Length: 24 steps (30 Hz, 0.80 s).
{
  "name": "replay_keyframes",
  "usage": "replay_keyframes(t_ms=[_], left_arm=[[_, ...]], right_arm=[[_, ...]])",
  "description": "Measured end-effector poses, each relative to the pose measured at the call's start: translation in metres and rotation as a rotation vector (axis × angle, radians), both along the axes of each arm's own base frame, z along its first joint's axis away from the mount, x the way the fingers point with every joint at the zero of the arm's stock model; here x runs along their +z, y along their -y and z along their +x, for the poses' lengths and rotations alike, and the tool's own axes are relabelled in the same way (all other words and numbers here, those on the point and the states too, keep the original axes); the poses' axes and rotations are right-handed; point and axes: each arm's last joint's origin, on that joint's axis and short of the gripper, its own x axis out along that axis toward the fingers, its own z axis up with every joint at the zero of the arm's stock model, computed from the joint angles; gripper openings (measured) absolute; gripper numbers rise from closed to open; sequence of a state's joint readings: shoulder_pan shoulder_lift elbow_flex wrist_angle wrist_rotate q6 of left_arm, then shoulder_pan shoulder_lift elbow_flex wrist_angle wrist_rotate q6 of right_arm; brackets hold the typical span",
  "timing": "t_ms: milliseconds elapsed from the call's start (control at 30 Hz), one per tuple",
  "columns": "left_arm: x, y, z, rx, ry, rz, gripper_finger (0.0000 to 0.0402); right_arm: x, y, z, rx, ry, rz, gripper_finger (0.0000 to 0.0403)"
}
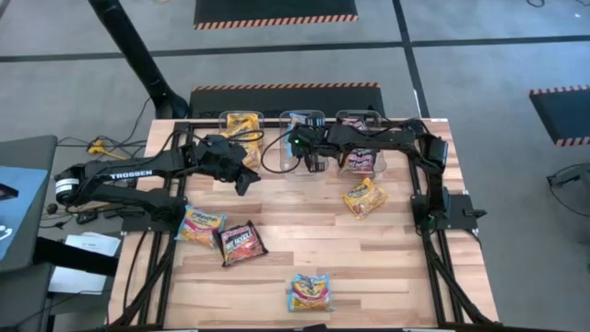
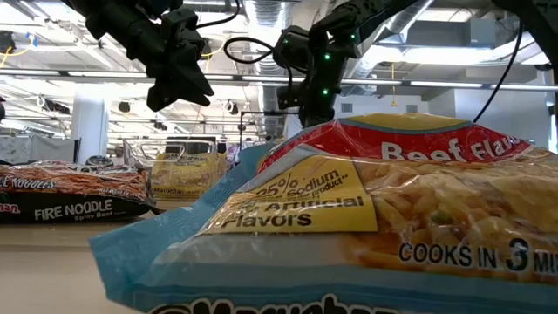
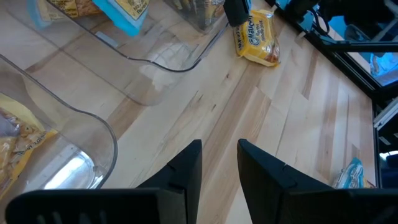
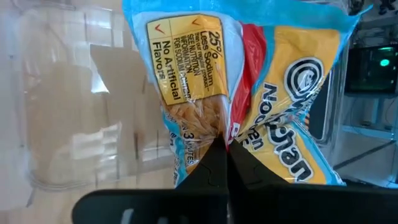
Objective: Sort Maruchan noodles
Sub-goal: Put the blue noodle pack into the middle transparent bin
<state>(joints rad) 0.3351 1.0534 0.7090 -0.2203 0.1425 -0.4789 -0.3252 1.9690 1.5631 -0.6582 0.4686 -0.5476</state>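
My right gripper (image 4: 224, 158) is shut on a light-blue-and-yellow Maruchan packet (image 4: 236, 81) at the middle clear bin (image 1: 301, 124). My left gripper (image 3: 219, 163) hovers open over bare table in front of the left bin (image 1: 241, 124), which holds yellow packets. The right bin (image 1: 359, 138) holds black-red packets. Lying flat on the table are a yellow-orange packet (image 1: 365, 197), a light-blue-and-yellow one (image 1: 201, 224), a black-red packet (image 1: 241, 243) and a light-blue one (image 1: 311, 291) by the near edge. My right gripper pinches the light-blue packet between its two fingers at a crumpled spot of the wrapper (image 4: 208, 127) near the packet's end closest to the gripper. The fingers slant downward at it. The packet stretches away from the fingertips, printed face showing, against the clear bin wall (image 4: 68, 124). Whether it rests on anything does not show.
The three clear bins stand side by side along the table's far edge. A black frame (image 1: 429, 212) runs along both table sides. In the low view the near light-blue packet (image 2: 349, 227) fills the foreground, with the black-red packet (image 2: 70, 196) at its left.
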Motion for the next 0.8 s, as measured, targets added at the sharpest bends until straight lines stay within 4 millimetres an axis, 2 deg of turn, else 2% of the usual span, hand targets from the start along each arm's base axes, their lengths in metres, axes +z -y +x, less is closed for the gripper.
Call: replay_keyframes(t_ms=[400,533,800], left_arm=[[0.0,0.0,0.0,0.002,0.002,-0.003,0.0088],[0.0,0.0,0.0,0.004,0.003,-0.006,0.0088],[0.0,0.0,0.0,0.006,0.004,-0.009,0.0088]], right_arm=[[-0.001,0.013,-0.003,-0.062,0.079,0.076,0.0004],[-0.015,0.019,0.001,-0.08,0.074,0.082,0.0004],[-0.028,0.019,0.004,-0.073,0.008,0.056,0.0017]])
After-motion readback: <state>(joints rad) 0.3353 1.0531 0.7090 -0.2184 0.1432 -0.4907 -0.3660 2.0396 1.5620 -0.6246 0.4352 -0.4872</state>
